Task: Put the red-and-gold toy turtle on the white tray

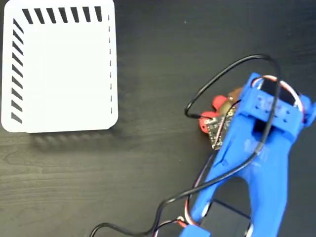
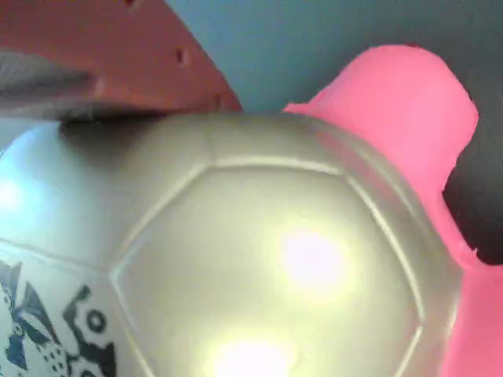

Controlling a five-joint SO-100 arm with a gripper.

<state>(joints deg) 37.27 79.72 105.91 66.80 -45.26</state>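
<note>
inspector: your arm (image 1: 256, 148) is down over the red-and-gold toy turtle (image 1: 217, 111) at the right of the fixed view. only the red feet and a sliver of gold shell show from under it.

operator: and the gripper?

inspector: in the wrist view the shell fills the picture, with one reddish finger (image 2: 110, 55) lying against its upper edge. the other finger is not in view, so i cannot tell whether the jaws are clamped on the turtle or only parked beside it.

operator: where is the target?

inspector: the white tray (image 1: 59, 69) sits at the upper left of the fixed view, well apart from the turtle and with nothing on it. the task is not yet done.

operator: risks?

inspector: in my judgement, three. the shell is smooth and domed, so a shallow pinch could squirt it out on the lift. the black cable (image 1: 222, 74) loops close by the toy and could drag on it. and you have a long carry across the dark table (image 1: 148, 163), so a loose hold may drop short of the tray.
</note>
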